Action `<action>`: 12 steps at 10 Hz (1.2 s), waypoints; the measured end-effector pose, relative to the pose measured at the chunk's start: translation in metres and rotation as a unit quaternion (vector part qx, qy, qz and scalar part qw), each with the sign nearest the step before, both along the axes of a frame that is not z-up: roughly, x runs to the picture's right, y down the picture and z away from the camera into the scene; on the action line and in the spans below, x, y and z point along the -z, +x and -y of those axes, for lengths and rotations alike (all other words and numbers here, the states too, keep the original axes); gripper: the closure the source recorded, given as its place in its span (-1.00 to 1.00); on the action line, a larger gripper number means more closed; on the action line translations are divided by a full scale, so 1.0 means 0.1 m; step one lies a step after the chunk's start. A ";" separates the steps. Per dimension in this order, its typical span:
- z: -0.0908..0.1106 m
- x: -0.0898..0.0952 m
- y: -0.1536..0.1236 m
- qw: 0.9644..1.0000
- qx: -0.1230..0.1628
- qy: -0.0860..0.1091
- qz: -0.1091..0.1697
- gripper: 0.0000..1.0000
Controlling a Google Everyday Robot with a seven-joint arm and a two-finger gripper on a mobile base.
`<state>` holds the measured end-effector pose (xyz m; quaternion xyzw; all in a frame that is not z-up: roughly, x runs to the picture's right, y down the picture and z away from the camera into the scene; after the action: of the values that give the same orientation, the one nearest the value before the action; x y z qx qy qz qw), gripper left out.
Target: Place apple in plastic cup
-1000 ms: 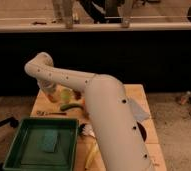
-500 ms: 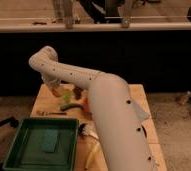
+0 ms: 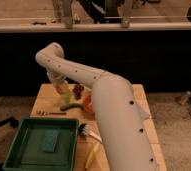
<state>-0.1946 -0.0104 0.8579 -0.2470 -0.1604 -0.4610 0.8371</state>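
Camera view: gripper (image 3: 60, 86) low over far table (image 3: 49, 102) corner, grip state unclear. Plastic cup (image 3: 65, 96) directly beneath; apple visible. Centre over rim, lower slowly, avoid tipping cup.

— How many trays on the bench (image 3: 141, 102)?
— One green tray (image 3: 18, 152), with one bluish sponge (image 3: 50, 141) in it.
— Cups?
— One I can count: a pale green plastic cup (image 3: 65, 98). One apple (image 3: 63, 88) just above it, and one orange bowl (image 3: 87, 104).
— Utensils?
— One metal utensil (image 3: 51, 113) and one brush (image 3: 87, 131). Also one long green vegetable (image 3: 70, 106), one dark cluster (image 3: 78, 90), one yellow strip (image 3: 91, 155).
— And the arm?
— One arm (image 3: 114, 110), one pincer (image 3: 58, 80), over the bench's far left part.
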 end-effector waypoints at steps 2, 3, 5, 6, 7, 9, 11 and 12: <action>-0.07 -0.10 0.02 1.000 -0.002 -0.009 0.001 1.00; -0.10 -0.14 0.01 1.000 -0.002 -0.013 0.002 1.00; -0.15 -0.20 -0.05 1.000 0.000 -0.019 0.005 1.00; -0.17 -0.21 -0.07 1.000 0.003 -0.021 0.006 1.00; -0.16 -0.22 -0.08 1.000 0.005 -0.022 0.006 1.00; -0.12 -0.22 -0.10 1.000 0.010 -0.020 0.006 1.00; -0.11 -0.23 -0.11 1.000 0.016 -0.021 0.005 1.00; -0.12 -0.26 -0.11 1.000 0.019 -0.022 0.004 1.00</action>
<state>-0.2059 0.0012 0.8835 -0.2662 -0.1690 -0.4739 0.8222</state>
